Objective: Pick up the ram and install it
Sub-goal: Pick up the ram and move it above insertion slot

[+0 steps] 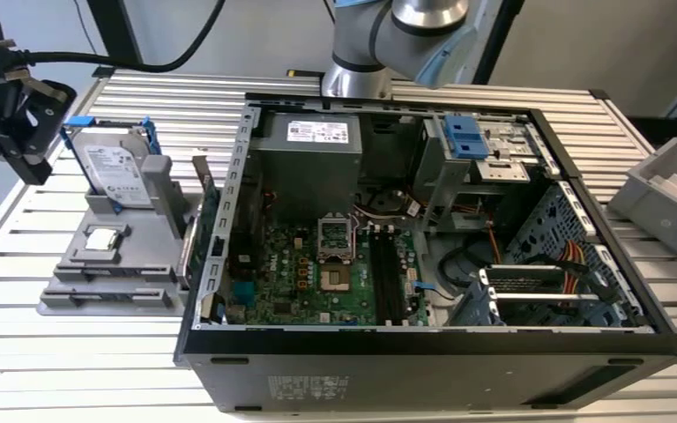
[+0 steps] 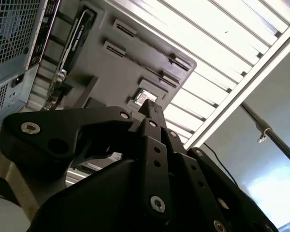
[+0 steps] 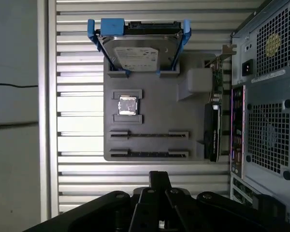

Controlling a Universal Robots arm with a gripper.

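Observation:
My black gripper [image 1: 33, 167] hangs at the exterior view's far left, above the table edge beside the grey parts tray [image 1: 80, 304]. In both wrist views its fingers meet in one narrow tip [image 3: 159, 176] [image 2: 152, 107], shut with nothing between them. The ram is hidden. The tray's two long slot holders [image 3: 149, 135] [image 3: 149, 154] show thin dark lines in the first wrist view, and I cannot tell whether a stick sits in them. The motherboard's black slots [image 1: 386, 278] lie inside the open computer case [image 1: 433, 339].
A silver hard drive in a blue frame [image 1: 115, 167] stands at the tray's far end, with a small square silver chip [image 1: 103, 238] in front of it. A card [image 3: 213, 130] stands between tray and case. A grey bin [image 1: 673, 194] sits at the exterior view's right.

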